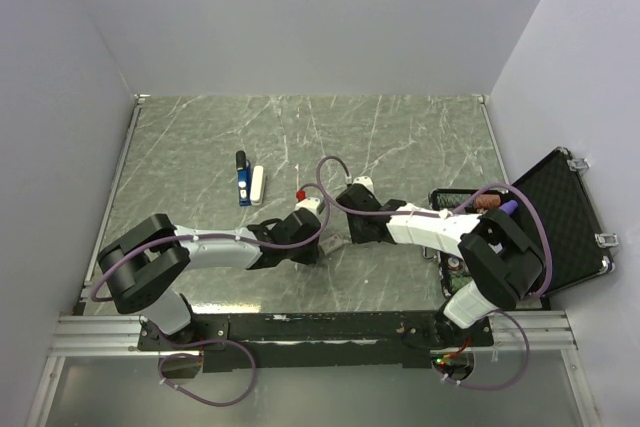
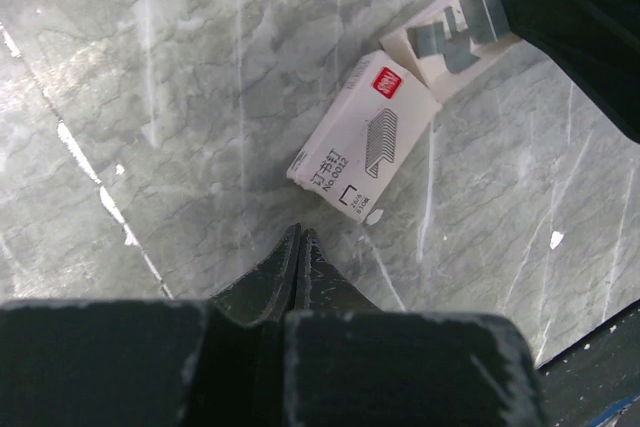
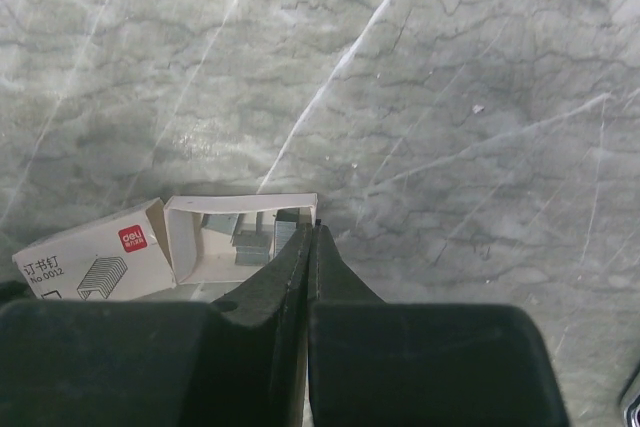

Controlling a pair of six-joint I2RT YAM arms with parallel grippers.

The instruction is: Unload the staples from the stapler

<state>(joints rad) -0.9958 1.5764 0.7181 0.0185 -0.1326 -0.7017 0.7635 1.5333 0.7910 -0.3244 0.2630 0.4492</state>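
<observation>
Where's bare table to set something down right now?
Free: the far table beyond the stapler, and the strip left of it. Crowded: the middle, where left gripper and right gripper meet at the staple box; open case right.

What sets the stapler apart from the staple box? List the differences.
Colour: the stapler is blue and black with a whitish bar; the staple box is white with a red logo. Place: the stapler lies by itself farther out on the table; the box lies just ahead of the shut left gripper, with the shut right gripper at its open tray. Both lie flat.
</observation>
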